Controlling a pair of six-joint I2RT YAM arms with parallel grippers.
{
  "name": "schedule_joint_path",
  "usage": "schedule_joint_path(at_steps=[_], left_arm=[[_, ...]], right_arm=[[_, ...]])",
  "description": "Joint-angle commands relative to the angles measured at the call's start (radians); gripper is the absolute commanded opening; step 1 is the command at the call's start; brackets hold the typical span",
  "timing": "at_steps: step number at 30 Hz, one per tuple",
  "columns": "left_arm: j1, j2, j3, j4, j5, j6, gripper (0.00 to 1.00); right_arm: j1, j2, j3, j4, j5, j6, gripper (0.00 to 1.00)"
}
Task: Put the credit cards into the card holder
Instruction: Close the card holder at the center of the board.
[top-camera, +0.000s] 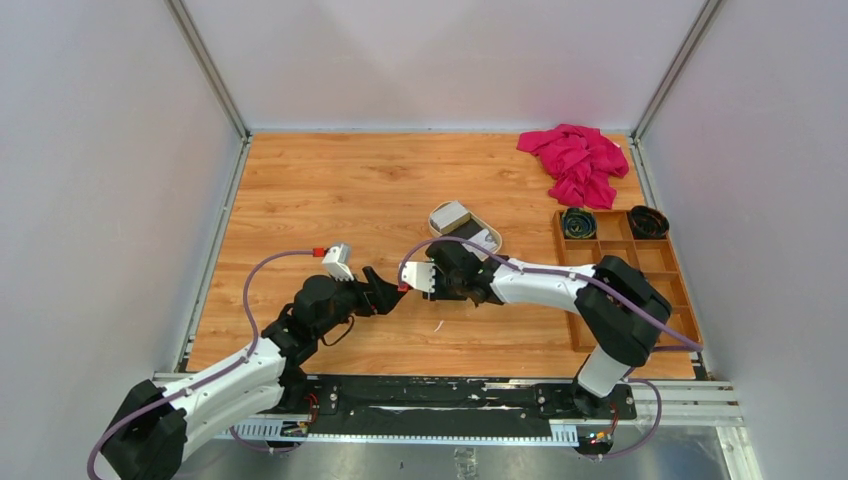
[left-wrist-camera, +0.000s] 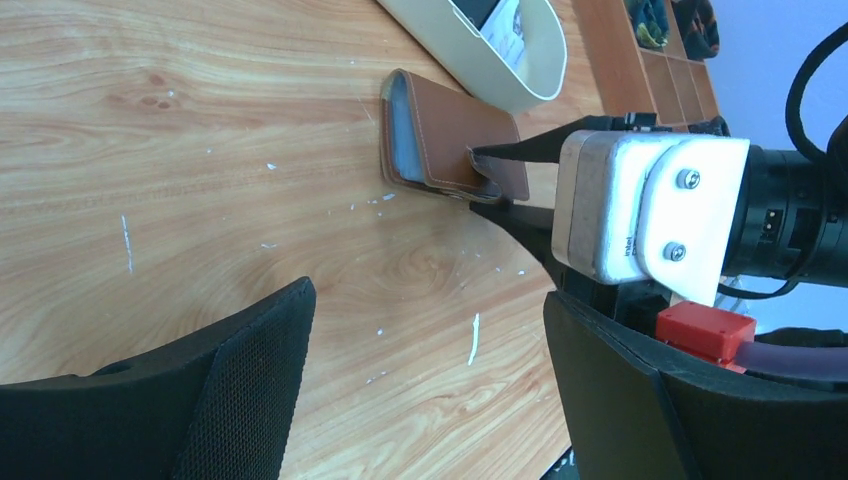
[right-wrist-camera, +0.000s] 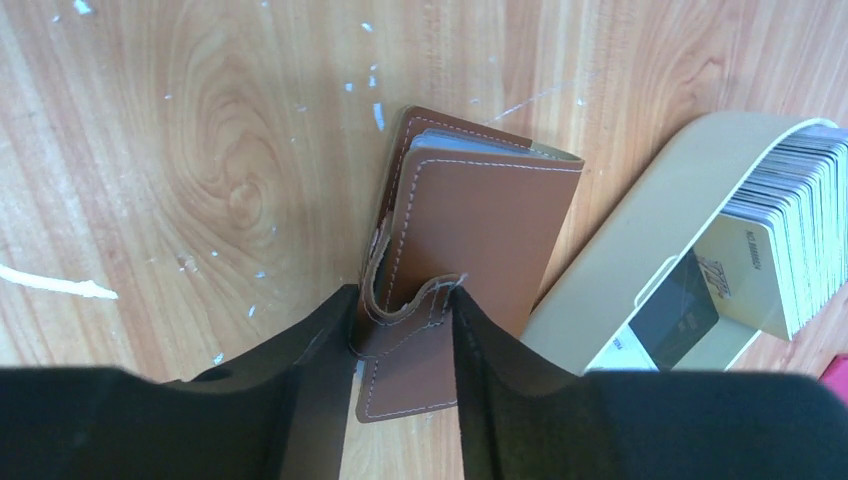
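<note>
The brown card holder (right-wrist-camera: 480, 230) lies folded on the wood table beside the cream tray (right-wrist-camera: 640, 240). A greyish inner layer shows at its far edge. My right gripper (right-wrist-camera: 400, 320) is closing on its snap tab, which curls up between the two fingers. In the left wrist view the card holder (left-wrist-camera: 450, 130) shows with a right fingertip (left-wrist-camera: 480, 155) on its near end. The credit cards (right-wrist-camera: 790, 230) stand stacked in the tray. In the top view the right gripper (top-camera: 455, 290) covers the card holder. My left gripper (top-camera: 385, 292) hovers open over bare wood (left-wrist-camera: 430, 340), holding nothing.
The tray (top-camera: 490, 232) with cards (top-camera: 452, 215) sits just behind the grippers. A wooden compartment box (top-camera: 625, 270) stands at the right with coiled items in its far cells. A pink cloth (top-camera: 577, 162) lies at the back right. White scuffs mark the wood.
</note>
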Motion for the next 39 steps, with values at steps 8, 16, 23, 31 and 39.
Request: schedule_joint_path(at_steps=[8,16,23,31,39], left_arm=[[0.002,0.006,-0.015,0.015,0.071,0.021,0.88],[0.002,-0.008,0.000,0.015,0.100,0.081,0.88],[0.002,-0.006,-0.025,0.013,0.096,0.047,0.88],[0.001,0.141,-0.024,0.022,0.107,-0.229,0.89],[0.002,0.248,0.050,0.035,0.166,-0.201,0.81]], right_arm=[[-0.102,-0.049,0.059,-0.240,-0.291,0.125,0.17],[-0.173,-0.056,0.118,-0.335,-0.560,0.194,0.02],[-0.247,-0.016,0.164,-0.386,-0.710,0.230,0.00],[-0.300,0.008,0.194,-0.423,-0.785,0.189,0.00],[-0.392,0.057,0.224,-0.410,-0.836,0.213,0.00]])
